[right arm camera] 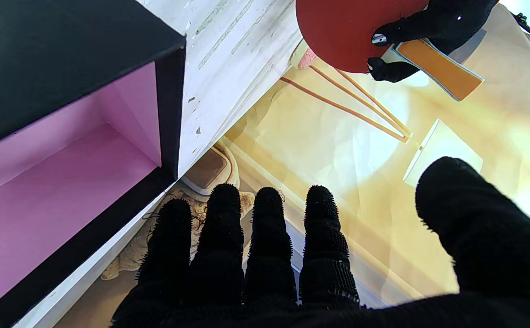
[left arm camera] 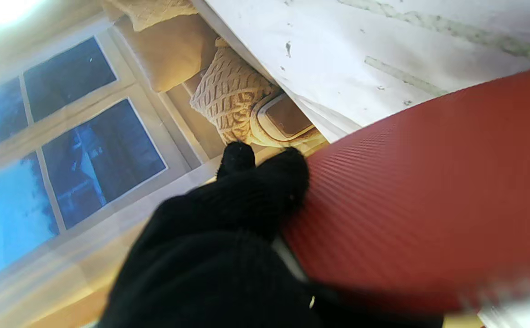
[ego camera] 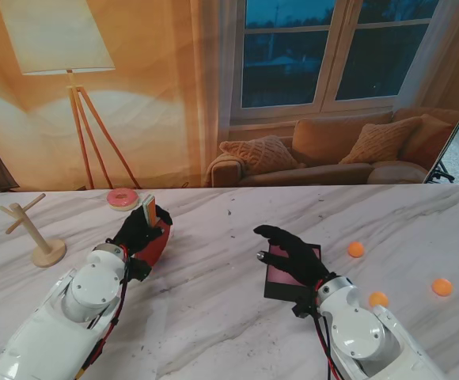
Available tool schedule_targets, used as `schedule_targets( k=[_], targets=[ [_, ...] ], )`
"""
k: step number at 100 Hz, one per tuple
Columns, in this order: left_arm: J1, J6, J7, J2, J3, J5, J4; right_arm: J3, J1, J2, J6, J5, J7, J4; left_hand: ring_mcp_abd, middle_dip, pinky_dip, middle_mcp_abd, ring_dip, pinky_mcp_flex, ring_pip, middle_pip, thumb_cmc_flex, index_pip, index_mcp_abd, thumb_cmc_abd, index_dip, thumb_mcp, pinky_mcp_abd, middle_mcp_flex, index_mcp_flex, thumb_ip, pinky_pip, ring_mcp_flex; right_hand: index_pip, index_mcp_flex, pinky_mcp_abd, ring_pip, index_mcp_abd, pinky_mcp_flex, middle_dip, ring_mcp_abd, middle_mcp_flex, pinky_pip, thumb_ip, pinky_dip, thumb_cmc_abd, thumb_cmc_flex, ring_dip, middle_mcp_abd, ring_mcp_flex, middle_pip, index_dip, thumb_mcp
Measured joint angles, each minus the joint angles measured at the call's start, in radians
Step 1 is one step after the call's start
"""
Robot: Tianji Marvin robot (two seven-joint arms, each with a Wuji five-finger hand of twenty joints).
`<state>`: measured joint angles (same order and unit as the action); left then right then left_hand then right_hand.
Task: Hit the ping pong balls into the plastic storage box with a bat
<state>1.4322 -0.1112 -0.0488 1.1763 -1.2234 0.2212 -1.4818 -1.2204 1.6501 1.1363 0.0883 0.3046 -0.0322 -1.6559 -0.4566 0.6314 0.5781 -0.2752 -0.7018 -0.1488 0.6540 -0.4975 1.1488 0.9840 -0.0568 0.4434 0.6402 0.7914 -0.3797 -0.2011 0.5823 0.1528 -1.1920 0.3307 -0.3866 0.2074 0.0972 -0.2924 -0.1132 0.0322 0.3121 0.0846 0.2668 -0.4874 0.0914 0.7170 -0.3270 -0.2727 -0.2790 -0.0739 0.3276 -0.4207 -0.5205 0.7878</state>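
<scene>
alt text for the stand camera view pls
The left hand grips a red bat on a marble table; the open right hand hovers over a black box with a pink inside. Three orange balls lie to its right.

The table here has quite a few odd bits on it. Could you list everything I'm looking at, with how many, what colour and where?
Balls: three, orange, on the table's right side, to the right of the box.
Box: one, black outside and pink inside, near the table's middle, partly under the right hand.
Bat: one, red face with a pale wooden handle, held on the table's left side.
Doughnut: one, pink, at the far edge, left of centre.
Wooden stand: one, light wood with pegs, far left.
Table: one, white marble pattern.
Left hand: black glove, closed on the bat.
Right hand: black glove, fingers spread, over the box.
</scene>
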Motion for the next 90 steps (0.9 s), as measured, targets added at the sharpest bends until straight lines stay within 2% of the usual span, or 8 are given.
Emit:
schedule_targets(
  k=[11, 28, 34, 45, 53, 64, 75, 90],
  targets=[
    [-0.004, 0.005, 0.045, -0.014, -0.002, 0.072, -0.003, 0.0, 0.0, 0.0, 0.0, 0.0, 0.001, 0.0, 0.001, 0.0, 0.012, -0.001, 0.009, 0.036, -0.013, -0.001, -0.087, -0.016, -0.021, 0.035, -0.004, -0.029, 0.008, 0.0, -0.066, -0.001, 0.021, -0.005, 0.0, 0.0, 0.0, 0.0, 0.0, 0.0, 0.0, 0.0, 0.0, 0.0, 0.0, 0.0, -0.002, 0.0, 0.0, 0.0, 0.0, 0.0, 0.0, 0.0],
    [0.001, 0.018, 0.083, -0.036, -0.013, 0.144, -0.012, 0.0, 0.0, 0.0, -0.001, 0.0, 0.002, 0.0, 0.0, -0.001, 0.023, -0.001, 0.014, 0.082, -0.036, 0.033, -0.221, -0.137, -0.049, 0.024, 0.11, -0.051, 0.009, 0.001, -0.189, 0.005, 0.04, -0.043, 0.0, 0.0, 0.0, 0.0, 0.0, 0.0, 0.0, 0.0, 0.0, 0.0, 0.0, 0.0, -0.002, 0.0, 0.0, 0.0, 0.0, 0.0, 0.0, 0.0],
    [0.006, 0.018, 0.114, -0.043, -0.023, 0.148, -0.022, 0.0, 0.0, 0.0, -0.001, 0.0, 0.002, 0.0, 0.0, -0.001, 0.023, -0.001, 0.014, 0.089, -0.037, 0.029, -0.253, -0.185, -0.049, 0.001, 0.138, -0.051, 0.009, 0.001, -0.217, -0.019, 0.043, -0.043, 0.0, 0.0, 0.0, 0.0, 0.0, 0.0, 0.0, 0.0, 0.0, 0.0, 0.0, 0.0, -0.002, 0.0, 0.0, 0.0, 0.0, 0.0, 0.0, 0.0],
    [0.019, 0.012, 0.153, -0.056, -0.042, 0.168, -0.046, 0.001, 0.0, 0.0, -0.002, -0.001, 0.003, 0.0, -0.008, 0.035, 0.026, -0.013, -0.027, 0.083, -0.002, 0.014, -0.26, -0.207, -0.049, 0.001, 0.171, -0.051, 0.009, 0.001, -0.227, -0.029, 0.03, -0.04, 0.0, 0.0, 0.0, 0.0, 0.0, 0.0, 0.0, 0.0, 0.0, 0.0, 0.0, 0.0, -0.002, 0.0, 0.0, 0.0, 0.0, 0.0, 0.0, 0.0],
    [0.027, 0.006, 0.156, -0.063, -0.049, 0.215, -0.057, 0.001, 0.0, 0.0, -0.002, -0.001, 0.003, 0.0, -0.013, 0.101, 0.053, -0.028, -0.081, 0.045, 0.065, -0.038, -0.261, -0.204, -0.048, 0.004, 0.195, -0.052, 0.005, -0.012, -0.227, -0.029, -0.014, -0.006, 0.0, 0.0, 0.0, 0.0, 0.0, 0.0, 0.0, 0.0, 0.0, 0.0, 0.0, 0.0, -0.002, 0.0, 0.0, 0.0, 0.0, 0.0, 0.0, 0.0],
    [0.033, 0.004, 0.143, -0.068, -0.054, 0.258, -0.063, 0.002, 0.0, 0.0, -0.002, -0.001, 0.004, 0.0, -0.023, 0.215, 0.098, -0.047, -0.153, -0.068, 0.178, -0.156, -0.262, -0.176, -0.026, 0.017, 0.206, -0.067, -0.031, -0.129, -0.221, -0.029, -0.085, 0.102, 0.0, 0.0, 0.0, 0.0, 0.0, 0.0, 0.0, 0.0, 0.0, 0.0, 0.0, 0.0, -0.002, 0.0, 0.0, 0.0, 0.0, 0.0, 0.0, 0.0],
    [0.036, 0.0, 0.123, -0.068, -0.052, 0.262, -0.062, 0.003, -0.001, 0.0, -0.003, -0.003, 0.006, 0.0, -0.027, 0.448, 0.173, -0.052, -0.202, -0.178, 0.281, -0.241, -0.253, -0.151, -0.012, 0.032, 0.206, -0.094, -0.067, -0.296, -0.205, -0.036, -0.145, 0.206, 0.0, 0.0, 0.0, 0.0, 0.0, 0.0, 0.0, 0.0, 0.0, 0.0, 0.0, 0.0, -0.002, 0.0, 0.0, 0.0, 0.0, 0.0, 0.0, 0.0],
    [0.032, 0.004, 0.092, -0.068, -0.043, 0.302, -0.052, 0.004, -0.001, -0.001, -0.004, -0.004, 0.008, 0.0, -0.032, 0.489, 0.196, -0.046, -0.2, -0.318, 0.342, -0.253, -0.254, -0.138, 0.025, 0.041, 0.177, -0.105, -0.115, -0.517, -0.159, -0.036, -0.217, 0.356, 0.0, 0.0, 0.0, 0.0, 0.0, 0.0, 0.0, 0.0, 0.0, 0.0, 0.0, 0.001, -0.002, 0.0, 0.0, 0.0, 0.0, 0.0, 0.0, 0.0]
  ],
)
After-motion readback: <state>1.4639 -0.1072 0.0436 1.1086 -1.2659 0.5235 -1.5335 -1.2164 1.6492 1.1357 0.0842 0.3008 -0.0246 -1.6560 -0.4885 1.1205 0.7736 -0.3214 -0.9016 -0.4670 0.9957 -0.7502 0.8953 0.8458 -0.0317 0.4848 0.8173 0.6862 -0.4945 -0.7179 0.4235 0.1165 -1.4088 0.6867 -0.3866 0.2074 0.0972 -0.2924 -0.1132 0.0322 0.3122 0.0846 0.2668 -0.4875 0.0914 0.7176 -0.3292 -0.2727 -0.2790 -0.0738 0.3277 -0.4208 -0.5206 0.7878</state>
